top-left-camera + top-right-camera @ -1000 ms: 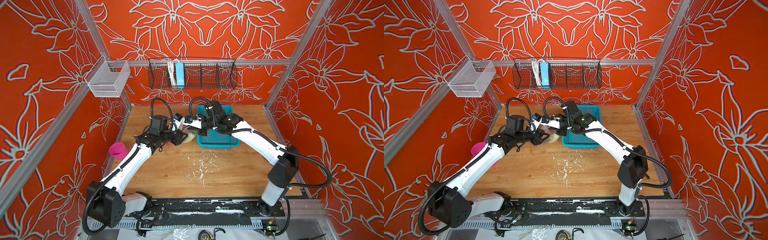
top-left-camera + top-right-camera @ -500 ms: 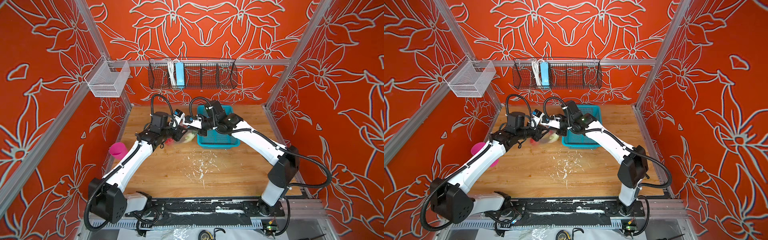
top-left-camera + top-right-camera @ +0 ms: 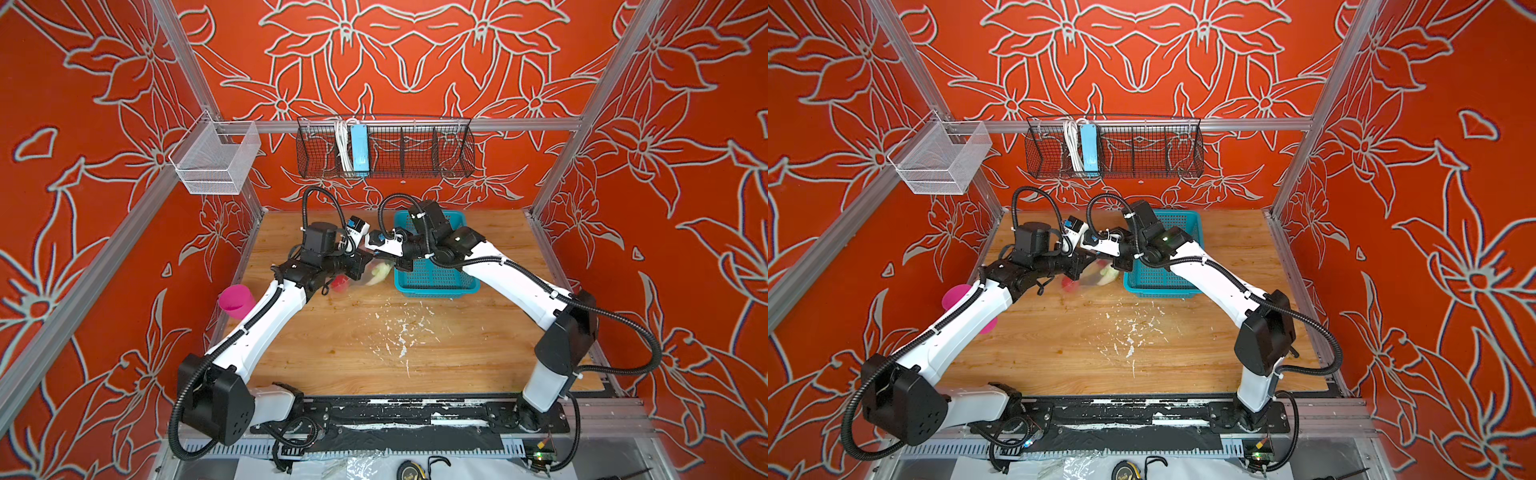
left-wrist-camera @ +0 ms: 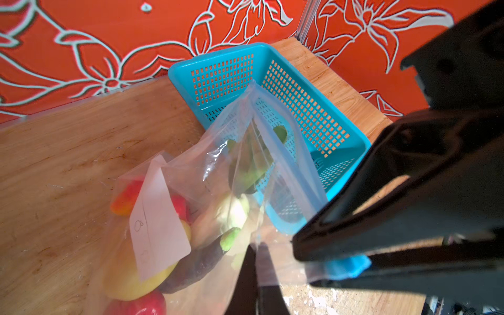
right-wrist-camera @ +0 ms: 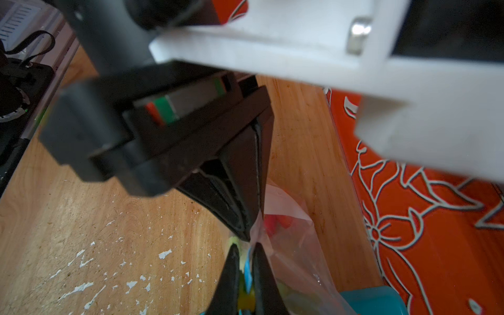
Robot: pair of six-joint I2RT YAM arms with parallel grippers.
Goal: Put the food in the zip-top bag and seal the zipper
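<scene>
1. Logging the left side first: the left hand (image 4: 256,251) is closed, its jaws pinched on the clear film of the zip-top bag (image 4: 218,169) just under the mouth.
2. Bag position: it hangs between the two hands, left of the teal basket (image 4: 218,68), with its lower part slumped on the table (image 4: 68,163). The white label (image 4: 155,223) faces the left wrist camera.
3. Food: all the food I can make out lies inside the bag, including a red apple (image 4: 139,302), a dark eggplant (image 4: 196,264) and a white radish (image 4: 226,215). No piece shows loose in the visible part of the basket.
4. Zipper (image 4: 283,152): the blue strip is parted into a loop, so the mouth is not yet sealed. Its long axis runs from the hands away towards the far right, over the basket.
5. The right hand (image 5: 246,259) is closed on the near end of the strip, with the yellowish slider (image 5: 245,300) between its jaws. The two hands sit tip to tip, almost touching.
6. Judgement: the right hand holds the slider and the left hand anchors the film beside it. The seal depends on drawing the slider along that far-right axis while the left hand holds.
7. Change from a second ago: the left hand was already at the bag then and shows no shutting since. The right hand stayed clamped, and the bag lies in much the same place.
</scene>
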